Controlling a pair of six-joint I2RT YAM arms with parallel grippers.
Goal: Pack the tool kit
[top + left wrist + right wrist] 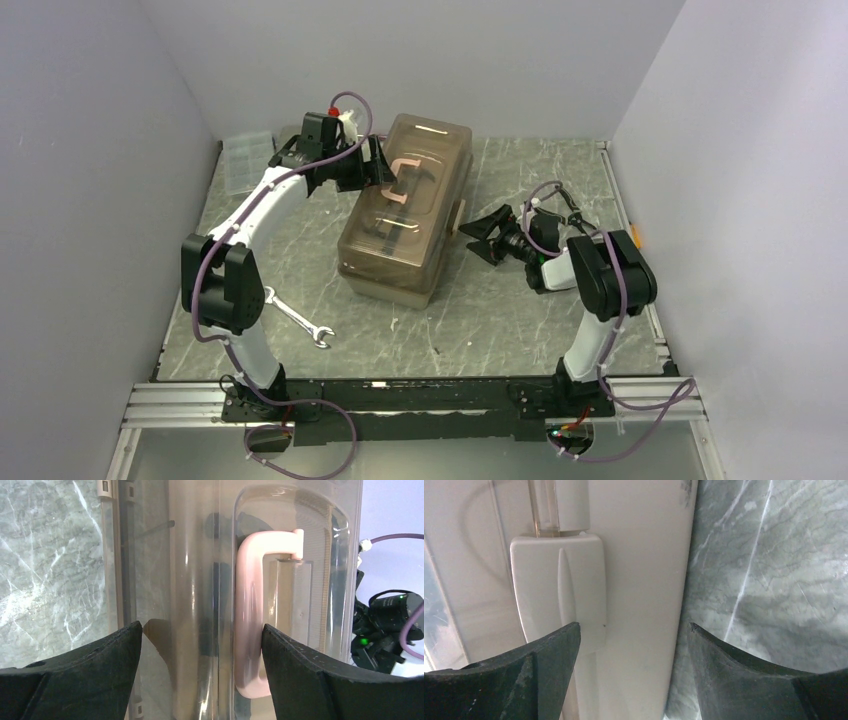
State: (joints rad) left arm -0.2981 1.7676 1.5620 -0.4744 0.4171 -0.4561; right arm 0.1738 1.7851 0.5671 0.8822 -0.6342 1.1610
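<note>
1. Top external: closed toolbox (405,225) mid-worktop (500,330), angled toward the far edge, with pink handle (401,180) on the smoky lid (425,150). Left end effector (372,166) spread wide and empty, just over the lid's left side beside the handle. Right end effector (478,237) also spread wide, gripping nothing, aimed at the toolbox's right wall. Steel wrench (298,321) flat near the near-left corner. Clear organiser box (247,160) at the far-left corner.
2. Left wrist: left end effector (200,630) wide open above the lid (190,555); one finger (310,675) just beside the pink handle (248,625), contact unclear.
3. Right wrist: right end effector (634,630) wide and empty, facing the pale latch (559,590) on the toolbox (644,555) wall; bare worktop (769,580) to one side.
</note>
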